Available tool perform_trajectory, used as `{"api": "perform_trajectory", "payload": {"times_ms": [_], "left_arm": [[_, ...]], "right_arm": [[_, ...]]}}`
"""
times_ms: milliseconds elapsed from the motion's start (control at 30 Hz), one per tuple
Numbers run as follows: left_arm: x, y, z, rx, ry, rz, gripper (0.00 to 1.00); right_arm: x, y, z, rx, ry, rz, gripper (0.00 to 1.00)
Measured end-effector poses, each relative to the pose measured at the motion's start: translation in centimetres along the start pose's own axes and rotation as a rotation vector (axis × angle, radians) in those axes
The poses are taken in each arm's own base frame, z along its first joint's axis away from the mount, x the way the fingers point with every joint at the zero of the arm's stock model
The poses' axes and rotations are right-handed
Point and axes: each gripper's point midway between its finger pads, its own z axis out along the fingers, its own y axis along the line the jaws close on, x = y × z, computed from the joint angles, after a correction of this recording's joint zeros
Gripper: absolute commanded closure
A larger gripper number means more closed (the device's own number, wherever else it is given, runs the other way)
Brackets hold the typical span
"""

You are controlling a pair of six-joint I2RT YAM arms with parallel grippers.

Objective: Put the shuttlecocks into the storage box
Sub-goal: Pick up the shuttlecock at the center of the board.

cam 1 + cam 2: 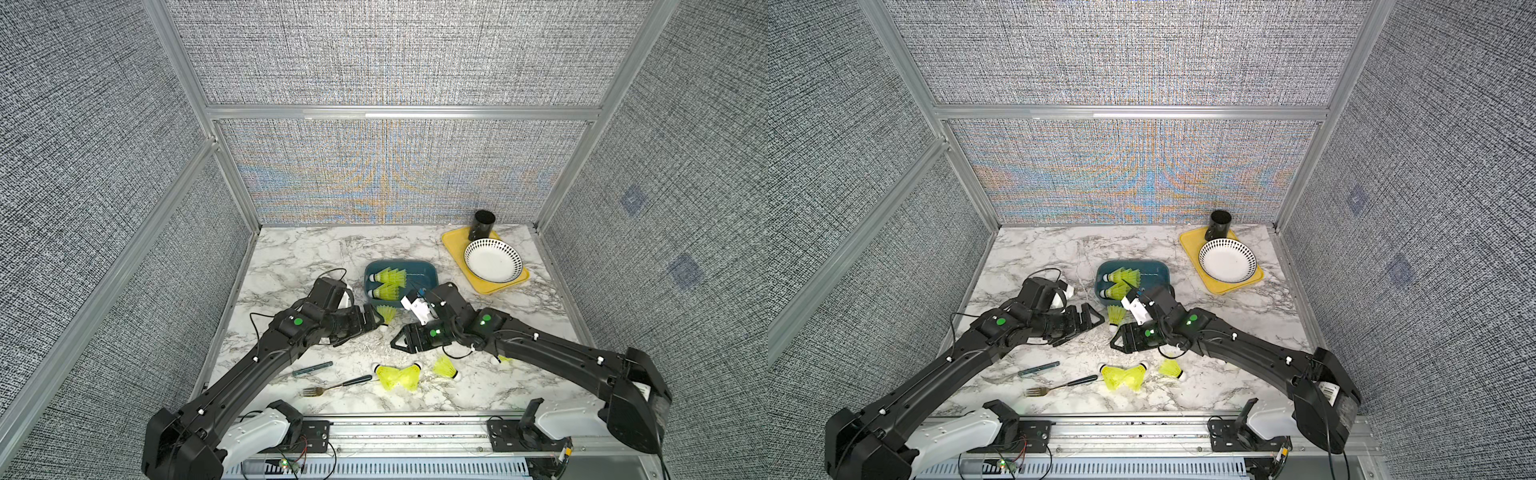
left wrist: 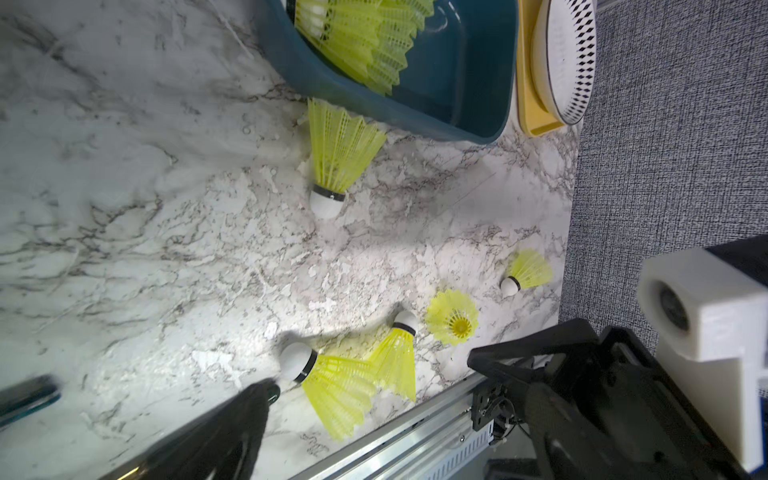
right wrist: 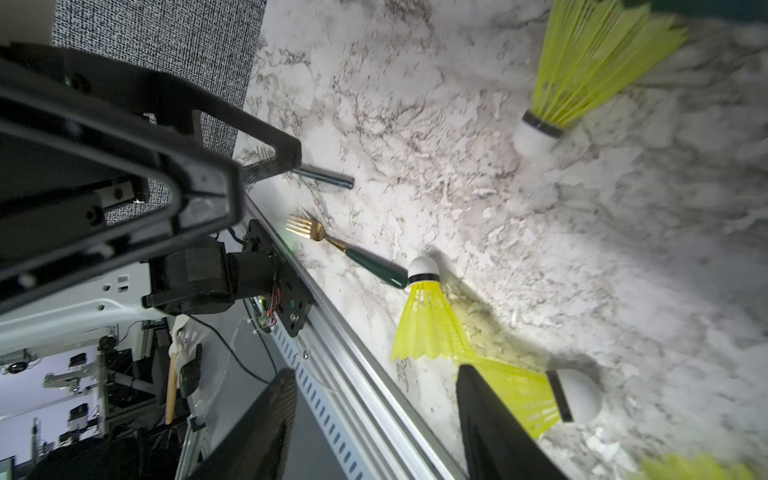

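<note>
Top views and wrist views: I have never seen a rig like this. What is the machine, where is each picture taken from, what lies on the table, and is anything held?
The machine is a pair of black robot arms mounted at the table's near edge. Two pictures look down from one overhead stereo camera, so they are nearly alike. The other two come from a camera on each arm's wrist, looking along its end effector.

On the marble table stands a teal storage box with at least two yellow-green shuttlecocks inside. Another shuttlecock lies just outside the box, and four more lie nearer the arms' bases. There is also a fork, a dark pen-like stick, and a yellow tray with a dotted bowl and a black cup.

The left end effector and right end effector are both open and hold nothing.
</note>
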Motion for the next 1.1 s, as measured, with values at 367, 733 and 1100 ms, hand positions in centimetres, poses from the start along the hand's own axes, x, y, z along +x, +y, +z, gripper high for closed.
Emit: {"api": "perform_trajectory", "payload": {"times_ms": [367, 733, 1100], "left_arm": [[3.5, 1.4, -1.3, 0.011, 0.077, 0.008, 0.0], [7.0, 2.6, -1.7, 0.047, 0.166, 0.012, 0.0], [9.9, 4.1, -2.4, 0.047, 0.238, -0.016, 0.0]], "right_arm": [[6.8, -0.9, 3.6, -0.029, 0.118, 0.362, 0.39], [6.5, 0.0, 6.0, -0.038, 0.1, 0.529, 0.44], [5.8, -1.4, 8.3, -0.012, 0.057, 0.605, 0.58]]}}
